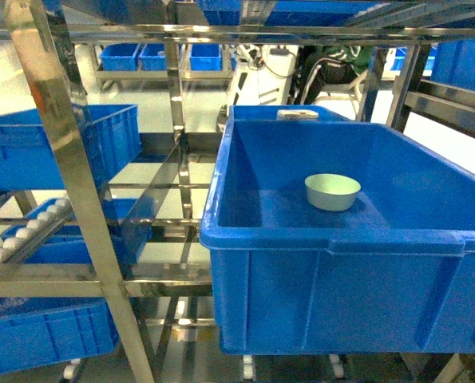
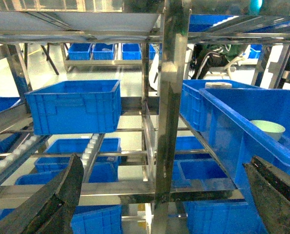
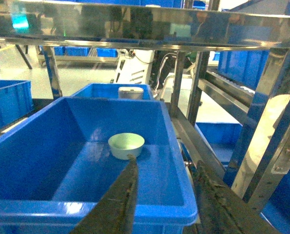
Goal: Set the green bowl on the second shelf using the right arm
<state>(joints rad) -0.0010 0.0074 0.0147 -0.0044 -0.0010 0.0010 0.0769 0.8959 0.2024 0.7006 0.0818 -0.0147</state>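
Right claw point(image 3: 166, 195) hangs released and empty in front of the crate's point(image 3: 135, 207) near rim. Bowl point(image 3: 126, 145) sits upright on the crate floor, on the second shelf (placing looks done); the arm is already clear.

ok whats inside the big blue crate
Only the green bowl, upright on the crate floor toward the back. The floor strip just behind the near wall is hidden in every view, as is the bowl's inside bottom.

bowl point(image 1: 332, 191): upright in crate point(image 1: 341, 295), toward its back | crate: on second shelf point(image 1: 165, 281), right of upright point(image 1: 69, 175) | smaller bin point(image 1: 53, 148): left, behind upright
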